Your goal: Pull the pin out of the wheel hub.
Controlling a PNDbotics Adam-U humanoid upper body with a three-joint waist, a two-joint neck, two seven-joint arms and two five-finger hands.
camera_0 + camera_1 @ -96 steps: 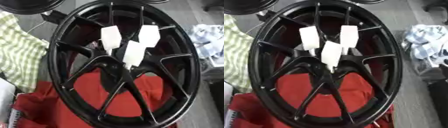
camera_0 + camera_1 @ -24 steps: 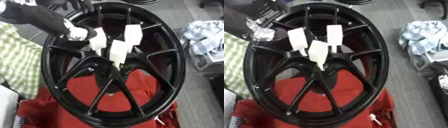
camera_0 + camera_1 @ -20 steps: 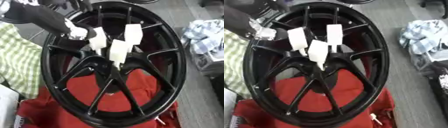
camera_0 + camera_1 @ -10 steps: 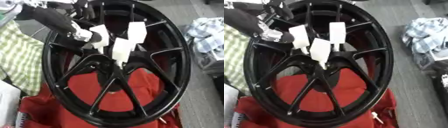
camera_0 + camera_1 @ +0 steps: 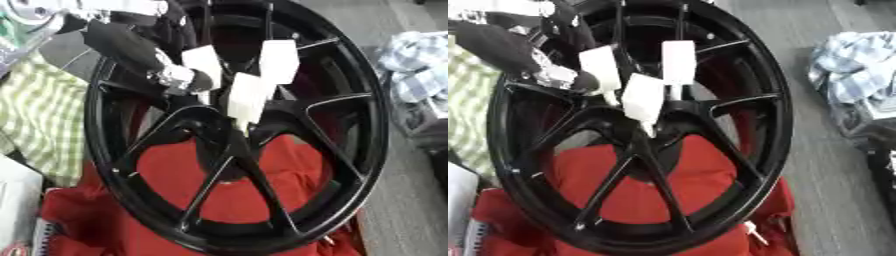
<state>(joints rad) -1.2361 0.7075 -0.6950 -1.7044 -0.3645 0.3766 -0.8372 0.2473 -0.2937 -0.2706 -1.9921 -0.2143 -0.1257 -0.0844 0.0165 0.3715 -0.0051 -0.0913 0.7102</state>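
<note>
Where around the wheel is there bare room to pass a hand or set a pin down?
Free: grey floor between the wheel and the blue cloth. Crowded: the hub with three white pins, where the left hand reaches in.

Grey floor [image 5: 815, 30], red cloth [image 5: 262, 185], checked cloth [image 5: 39, 115], crumpled blue-white fabric [image 5: 855, 65].

Even, moderately bright light; both views soft and smeared.

Light falls from above with no hard shadows; faint sheen runs along the black wheel rim [image 5: 372, 125] and spokes, whose dark surfaces lose detail. The white pins [image 5: 644, 100] are nearly blown out, their edges fuzzy. The left hand [image 5: 188, 80] is blurred, its fingers indistinct. The red cloth [image 5: 702, 170] looks saturated and flat, and the corners are softest.
</note>
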